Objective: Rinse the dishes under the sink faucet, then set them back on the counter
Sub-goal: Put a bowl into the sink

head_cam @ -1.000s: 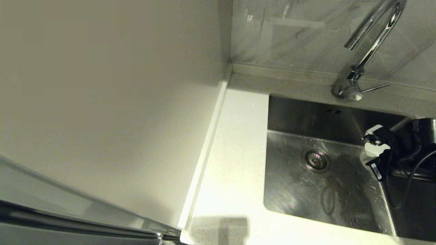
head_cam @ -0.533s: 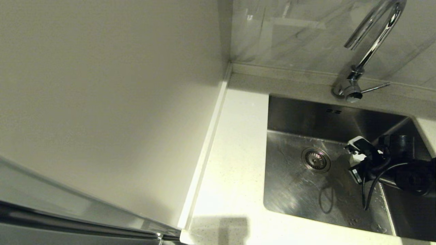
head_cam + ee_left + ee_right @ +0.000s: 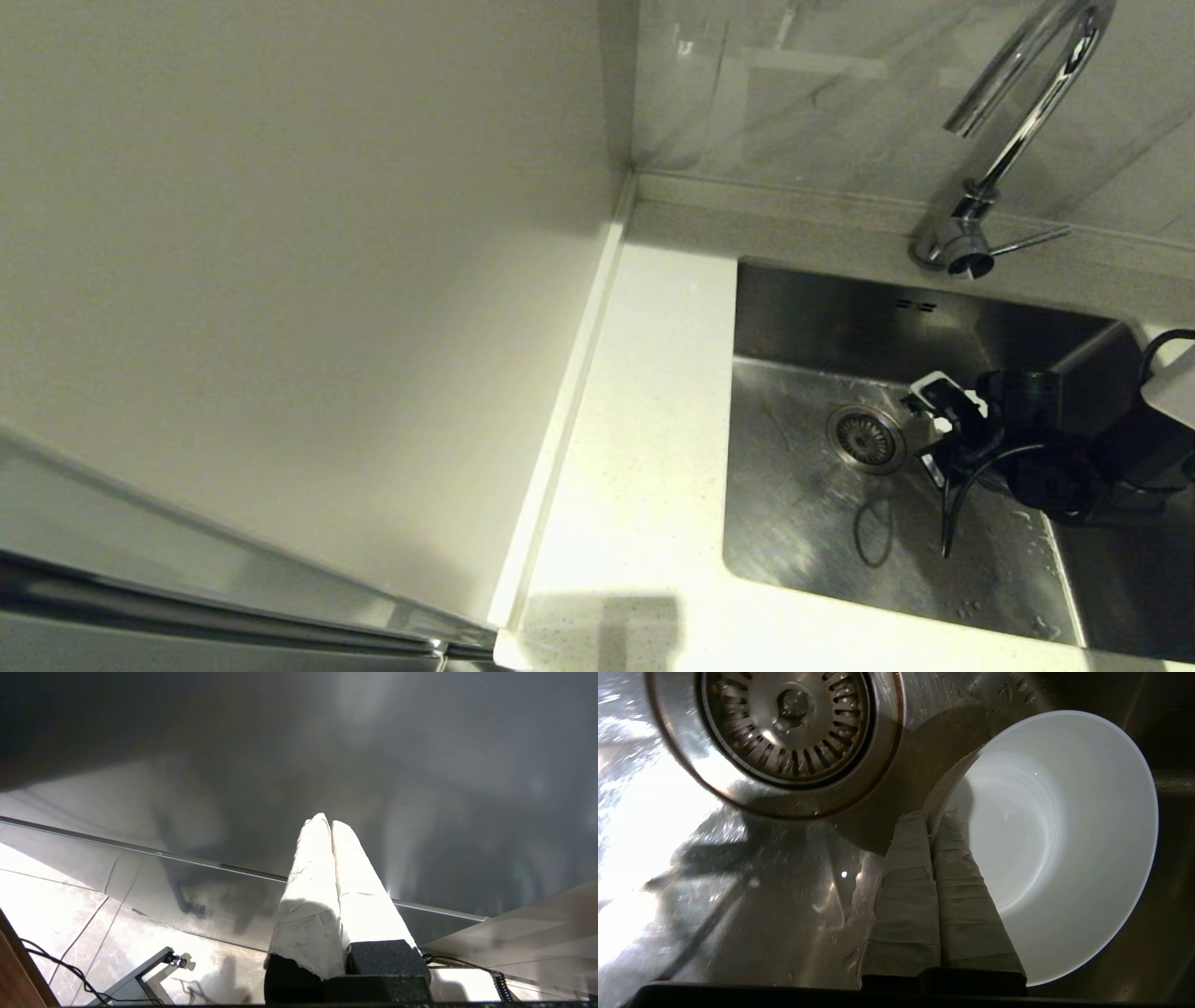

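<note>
My right gripper [image 3: 931, 819] is shut on the rim of a pale grey-white bowl [image 3: 1064, 849], one finger inside and one outside. The bowl hangs tilted just above the floor of the sink [image 3: 812, 523], right beside the round drain strainer [image 3: 789, 723]. In the head view the right gripper [image 3: 920, 425] is low in the basin next to the drain [image 3: 865, 439], and the arm hides most of the bowl. The chrome faucet [image 3: 1018, 112] arches above the basin's back edge; no water shows at its spout. The pink and blue-grey dishes are out of view. My left gripper [image 3: 327, 821] is shut on nothing, parked below the counter.
The off-white counter [image 3: 644, 439] runs as a strip left of the sink, bounded by a plain cream wall panel [image 3: 280, 280]. The faucet's thin lever [image 3: 1027, 241] points right. Water drops lie on the sink floor. A black cable loops below the right wrist.
My right arm has lowered the bowl towards the sink floor, and slightly leftward, to beside the drain. The left arm has not moved.
</note>
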You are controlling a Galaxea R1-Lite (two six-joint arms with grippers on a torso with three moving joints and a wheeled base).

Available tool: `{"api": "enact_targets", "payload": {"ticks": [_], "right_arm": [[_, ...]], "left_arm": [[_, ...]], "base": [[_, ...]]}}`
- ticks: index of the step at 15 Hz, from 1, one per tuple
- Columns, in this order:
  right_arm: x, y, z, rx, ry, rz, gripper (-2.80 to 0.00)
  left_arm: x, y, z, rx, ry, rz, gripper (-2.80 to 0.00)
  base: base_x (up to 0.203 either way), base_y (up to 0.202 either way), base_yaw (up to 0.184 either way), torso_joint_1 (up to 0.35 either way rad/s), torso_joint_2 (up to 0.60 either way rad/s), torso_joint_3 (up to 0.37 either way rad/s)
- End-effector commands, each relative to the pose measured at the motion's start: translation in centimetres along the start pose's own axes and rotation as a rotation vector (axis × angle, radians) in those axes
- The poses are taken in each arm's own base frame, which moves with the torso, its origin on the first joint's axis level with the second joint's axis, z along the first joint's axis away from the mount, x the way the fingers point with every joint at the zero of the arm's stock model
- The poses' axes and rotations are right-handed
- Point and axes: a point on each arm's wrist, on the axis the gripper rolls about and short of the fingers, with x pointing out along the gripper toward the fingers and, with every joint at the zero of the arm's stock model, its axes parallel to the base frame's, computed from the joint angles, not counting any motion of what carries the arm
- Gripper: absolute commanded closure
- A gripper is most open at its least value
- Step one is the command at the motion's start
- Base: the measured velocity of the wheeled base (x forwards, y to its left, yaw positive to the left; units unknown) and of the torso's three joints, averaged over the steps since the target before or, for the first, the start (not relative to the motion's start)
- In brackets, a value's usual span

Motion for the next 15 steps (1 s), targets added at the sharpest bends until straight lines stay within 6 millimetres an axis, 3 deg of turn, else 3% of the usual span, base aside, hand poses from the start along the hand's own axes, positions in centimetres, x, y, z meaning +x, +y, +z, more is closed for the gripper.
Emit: {"api": "enact_targets", "payload": {"ticks": [1,3,4,9,11,13,15], "right_arm": [[1.7,1.0,0.0,-0.012,0.008,-0.014,0.00],[3.0,1.1,0.5,-0.006,-0.003,-0.064,0.00],[3.3,0.9,0.7,-0.002,-0.010,-0.083,-2.80],[2.8,-0.4,1.5,0.018,-0.034,-0.115,-2.80],[1.5,-1.4,2.4,0.041,-0.063,-0.135,-2.80],[-1.8,-3.6,4.8,0.096,-0.137,-0.193,-2.80],[-7.2,-6.6,7.4,0.145,-0.220,-0.260,-2.80]], "left_arm": [[0.0,0.0,0.0,-0.001,-0.003,0.000,0.00],[0.0,0.0,0.0,-0.001,-0.003,0.000,0.00],[0.0,0.0,0.0,-0.001,-0.003,-0.001,0.00],[0.0,0.0,0.0,-0.001,-0.003,0.002,0.00],[0.0,0.0,0.0,-0.001,-0.003,0.000,0.00],[0.0,0.0,0.0,-0.001,-0.003,-0.001,0.00],[0.0,0.0,0.0,-0.001,-0.003,0.000,0.00]], "base": [[0.000,0.000,0.000,0.000,0.00,0.000],[0.000,0.000,0.000,0.000,0.00,0.000],[0.000,0.000,0.000,0.000,0.00,0.000],[0.000,0.000,0.000,0.000,0.00,0.000],[0.000,0.000,0.000,0.000,0.00,0.000],[0.000,0.000,0.000,0.000,0.00,0.000],[0.000,0.000,0.000,0.000,0.00,0.000]]}}
